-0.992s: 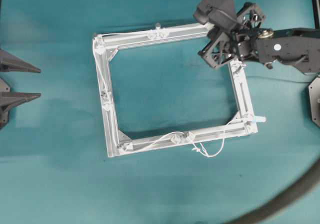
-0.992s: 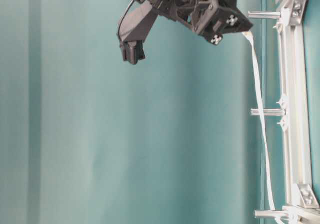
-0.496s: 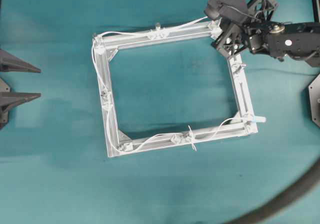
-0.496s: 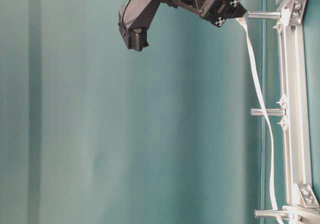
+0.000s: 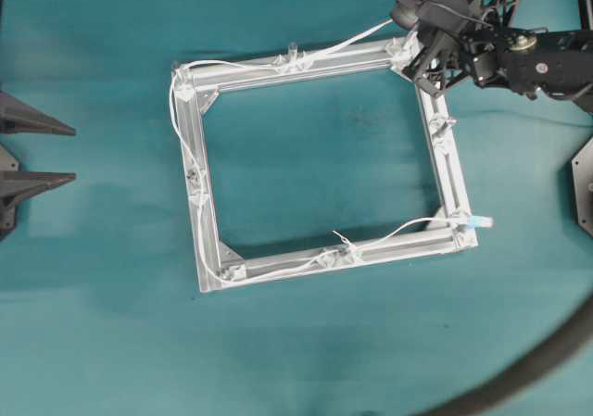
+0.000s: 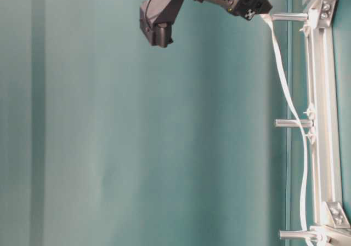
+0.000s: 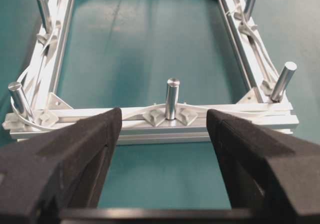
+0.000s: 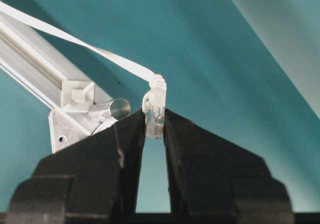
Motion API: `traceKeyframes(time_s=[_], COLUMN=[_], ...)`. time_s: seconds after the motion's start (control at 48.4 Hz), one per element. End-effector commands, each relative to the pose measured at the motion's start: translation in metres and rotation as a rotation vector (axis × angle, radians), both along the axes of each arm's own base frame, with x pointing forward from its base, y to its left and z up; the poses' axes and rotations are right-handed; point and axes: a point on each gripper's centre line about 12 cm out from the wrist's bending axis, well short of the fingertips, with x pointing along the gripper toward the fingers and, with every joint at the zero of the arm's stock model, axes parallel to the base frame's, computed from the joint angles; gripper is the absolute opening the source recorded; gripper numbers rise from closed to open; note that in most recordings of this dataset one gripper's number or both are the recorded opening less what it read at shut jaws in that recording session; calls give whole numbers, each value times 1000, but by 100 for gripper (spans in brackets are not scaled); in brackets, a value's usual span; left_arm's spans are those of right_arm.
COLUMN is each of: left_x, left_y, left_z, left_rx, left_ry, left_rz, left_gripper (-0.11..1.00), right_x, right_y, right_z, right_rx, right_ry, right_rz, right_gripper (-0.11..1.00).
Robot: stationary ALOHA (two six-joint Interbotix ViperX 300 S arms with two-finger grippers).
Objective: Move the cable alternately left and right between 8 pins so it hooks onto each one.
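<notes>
Right wrist view: right claw (image 8: 154,129) clamped on cable (image 8: 155,115) plug, beside a pin (image 8: 112,109).

We look out between our left gripper's (image 7: 162,174) two black padded fingers (image 7: 60,169), which stand wide apart with nothing between them. Ahead lies the silver frame (image 7: 220,118) on the teal counter (image 7: 150,39). On its near bar, an upright pin (image 7: 172,98) stands at the middle, and the white cable (image 7: 137,112) curves past its base. Further pins rise at the near left corner (image 7: 16,100), the near right corner (image 7: 282,80), the left bar (image 7: 43,10) and the right bar (image 7: 249,2). The cable loops around the left corner pin and runs along both side bars.
</notes>
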Motion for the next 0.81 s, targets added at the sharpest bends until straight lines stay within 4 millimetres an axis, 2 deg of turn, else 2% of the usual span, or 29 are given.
traceKeyframes(time_s=[0.0, 0.372, 0.661, 0.785], left_x=[1, 1, 1, 1], left_y=[0, 1, 1, 1], left_z=[5, 5, 5, 5], left_rx=[5, 7, 5, 5], left_ry=[-10, -12, -10, -10], left_rz=[1, 2, 3, 3], left_gripper=[73, 73, 73, 73], right_x=[0, -9, -15, -13], right_y=[-2, -2, 8, 20], right_z=[8, -8, -14, -13], right_rx=[-3, 52, 108, 146], right_ry=[-40, -60, -111, -153], right_rz=[7, 35, 17, 29], right_gripper=[14, 14, 13, 13])
